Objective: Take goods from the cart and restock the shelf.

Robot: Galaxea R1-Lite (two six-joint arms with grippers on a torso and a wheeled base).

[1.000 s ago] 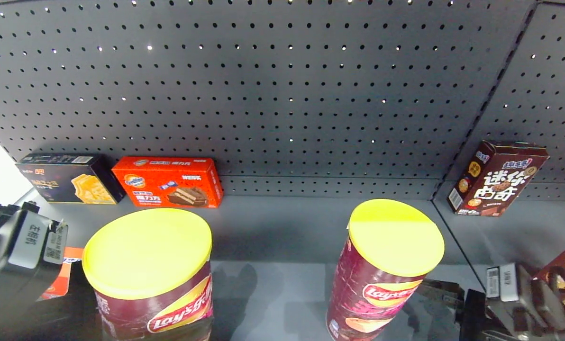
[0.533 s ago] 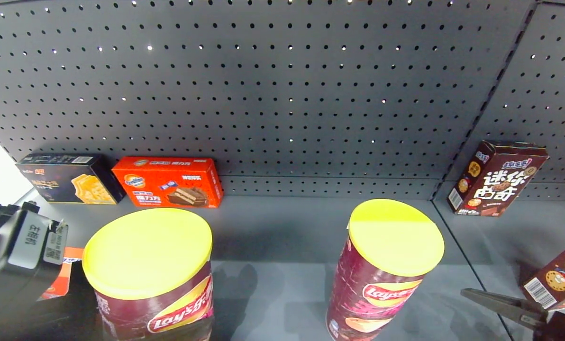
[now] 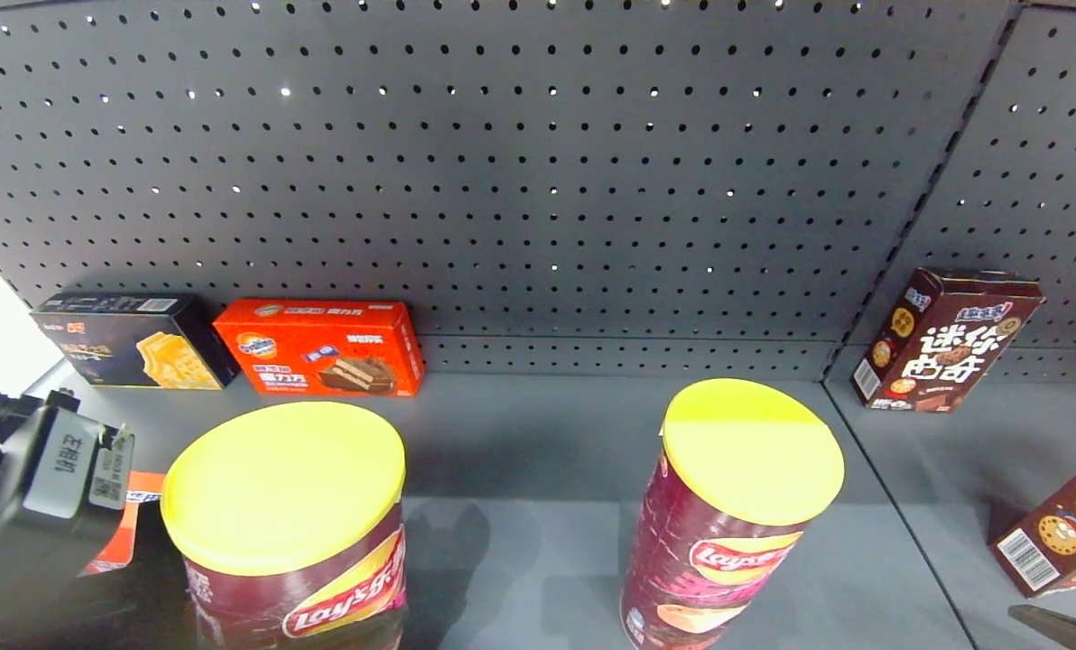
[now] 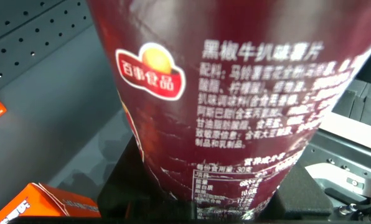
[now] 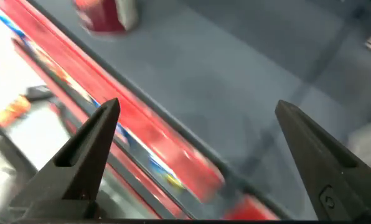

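Chip canister [image 3: 285, 506] — likely light, stiff, slick; take mid-body | left gripper [image 4: 210, 202] closed around it | right gripper [image 5: 198, 155] spread wide, empty

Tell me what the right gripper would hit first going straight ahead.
Likely the bare shelf board just past its red edge strip; the open right gripper has nothing between its fingers. Depth is unclear.
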